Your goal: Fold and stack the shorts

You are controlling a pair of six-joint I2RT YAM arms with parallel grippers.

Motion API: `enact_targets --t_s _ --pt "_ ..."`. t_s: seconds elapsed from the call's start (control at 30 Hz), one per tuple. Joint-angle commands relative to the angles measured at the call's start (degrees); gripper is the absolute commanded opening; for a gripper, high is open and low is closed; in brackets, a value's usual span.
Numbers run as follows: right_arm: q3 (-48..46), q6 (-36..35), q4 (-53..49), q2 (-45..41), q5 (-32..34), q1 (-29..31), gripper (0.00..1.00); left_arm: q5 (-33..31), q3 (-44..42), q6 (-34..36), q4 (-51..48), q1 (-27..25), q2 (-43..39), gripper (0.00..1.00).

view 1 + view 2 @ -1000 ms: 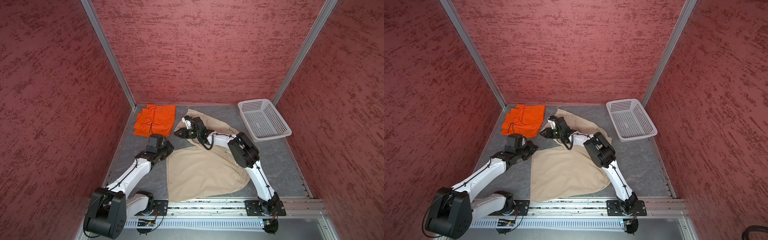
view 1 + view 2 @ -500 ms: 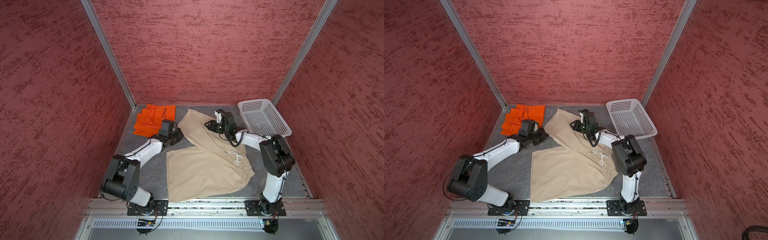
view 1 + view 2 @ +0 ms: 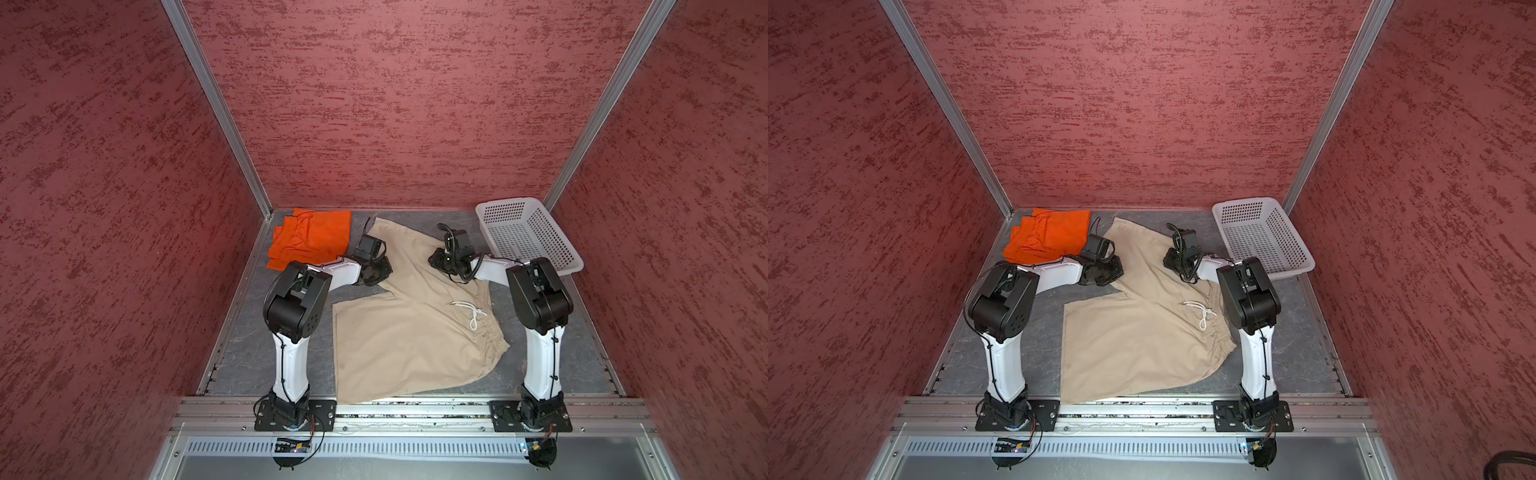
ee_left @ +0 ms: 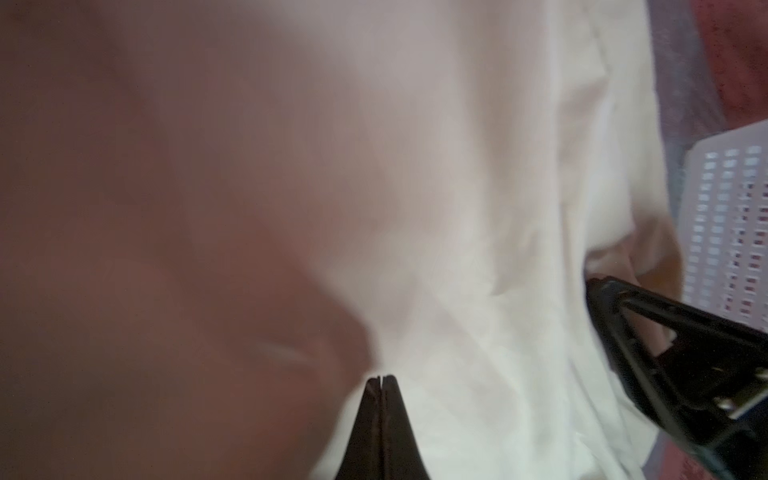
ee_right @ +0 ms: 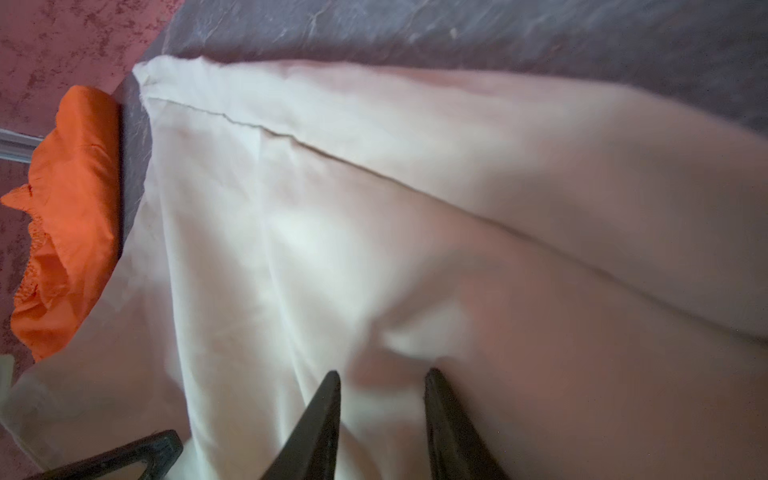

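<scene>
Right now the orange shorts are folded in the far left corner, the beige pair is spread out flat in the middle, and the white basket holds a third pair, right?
Not quite: the white basket holds nothing, as both top views show. The rest stands: the orange shorts lie folded in the far left corner, and the beige pair is spread out in the middle.

Both top views look steeply down from high at 6 o'clock, sharing the whole booth. The 2 wrist views sit very close over the beige shorts (image 4: 478, 257), (image 5: 332, 232), which both share, partly blurred.
</scene>
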Motion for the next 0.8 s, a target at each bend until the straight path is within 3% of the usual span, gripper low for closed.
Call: enact_targets --t_s 0.0,0.17,0.37,0.6,0.77 --pt "2.99 1.20 -5.90 4.01 4.43 -2.07 0.35 -3.35 -2.59 1.32 -1.78 2.62 -0.51 0.00" --pt "7.93 0.49 -9.27 8.04 5.91 -4.02 0.35 -4.35 -8.46 1.88 -0.75 6.84 -4.26 0.00" --pt "14.91 -2.67 -11.14 9.79 2.73 -4.51 0.36 -2.15 -10.40 2.94 -0.62 10.62 -10.50 0.01" --pt "10.07 -3.14 -6.74 -3.61 -0.62 -3.36 0.40 1.85 -9.36 2.90 0.55 9.67 -19.57 0.08" --pt "-1.05 -1.61 -4.00 -13.66 -1.38 -0.24 0.38 2.09 -7.77 3.04 0.91 5.77 -18.51 0.06"
